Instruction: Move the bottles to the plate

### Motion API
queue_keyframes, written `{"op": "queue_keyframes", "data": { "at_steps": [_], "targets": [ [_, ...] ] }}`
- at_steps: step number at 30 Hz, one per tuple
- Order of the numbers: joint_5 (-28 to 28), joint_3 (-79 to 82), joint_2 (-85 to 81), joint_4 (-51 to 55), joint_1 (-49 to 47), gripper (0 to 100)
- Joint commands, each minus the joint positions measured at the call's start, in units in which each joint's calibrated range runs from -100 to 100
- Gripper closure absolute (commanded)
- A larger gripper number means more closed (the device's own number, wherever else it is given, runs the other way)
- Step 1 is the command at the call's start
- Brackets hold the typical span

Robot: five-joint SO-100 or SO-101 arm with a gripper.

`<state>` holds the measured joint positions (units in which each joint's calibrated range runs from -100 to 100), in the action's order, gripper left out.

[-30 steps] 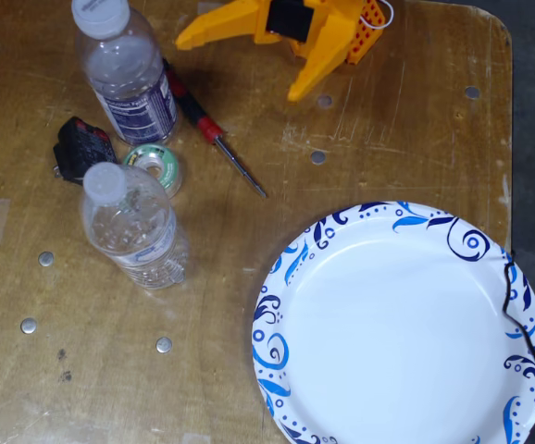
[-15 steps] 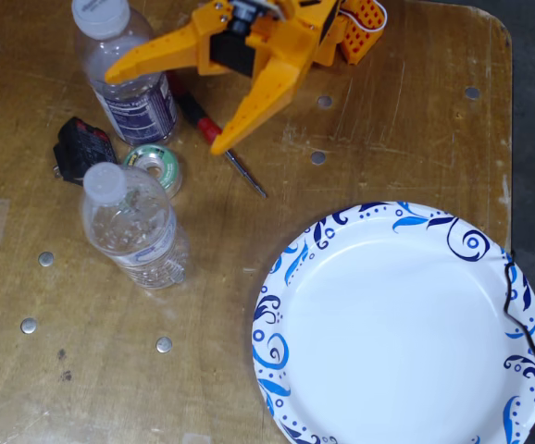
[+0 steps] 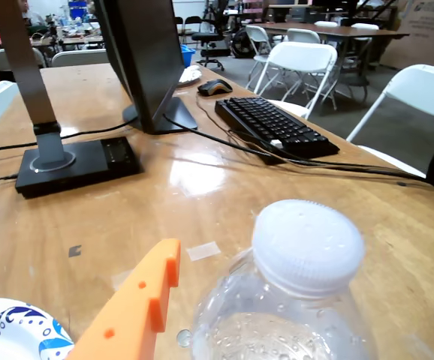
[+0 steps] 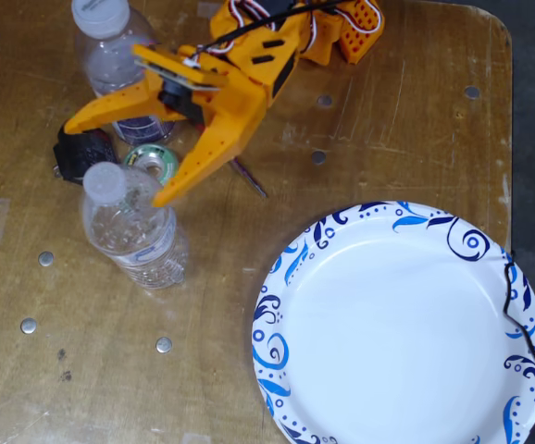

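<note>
On the wooden table (image 4: 388,139) under me I see a small black block (image 4: 80,148), just beside it a roll of tape (image 4: 156,165), and a screwdriver tip (image 4: 252,182). My wrist view shows a keyboard (image 3: 273,126), a mouse (image 3: 214,87), a monitor stand (image 3: 153,67) and white folding chairs (image 3: 303,60).

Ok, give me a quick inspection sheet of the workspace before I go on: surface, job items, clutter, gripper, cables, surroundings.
Surface: scratched wooden table with metal studs.
Job's things: pale-label bottle and blue-label bottle both upright, off the plate; plate empty.
Clutter: screwdriver, tape roll, small black object beside the bottles.
Gripper: gripper open, just short of the pale-label bottle's cap, holding nothing.
Cables: thin dark cable over the plate's right rim.
Surroundings: monitor, keyboard, folding chairs in the wrist view.
</note>
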<state>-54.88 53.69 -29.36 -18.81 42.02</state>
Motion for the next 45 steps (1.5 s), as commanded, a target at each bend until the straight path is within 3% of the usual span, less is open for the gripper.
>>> {"op": "queue_keyframes", "data": {
  "at_steps": [1,27,36,45],
  "targets": [
    [-0.4,-5.4,1.5,-0.8,-0.6,57],
    [-0.4,-12.6,10.1,-0.8,0.1,58],
    [-0.4,-11.7,10.1,-0.8,3.5,77],
    [-1.6,-11.5,10.2,-0.8,4.3,79]
  ]
}}
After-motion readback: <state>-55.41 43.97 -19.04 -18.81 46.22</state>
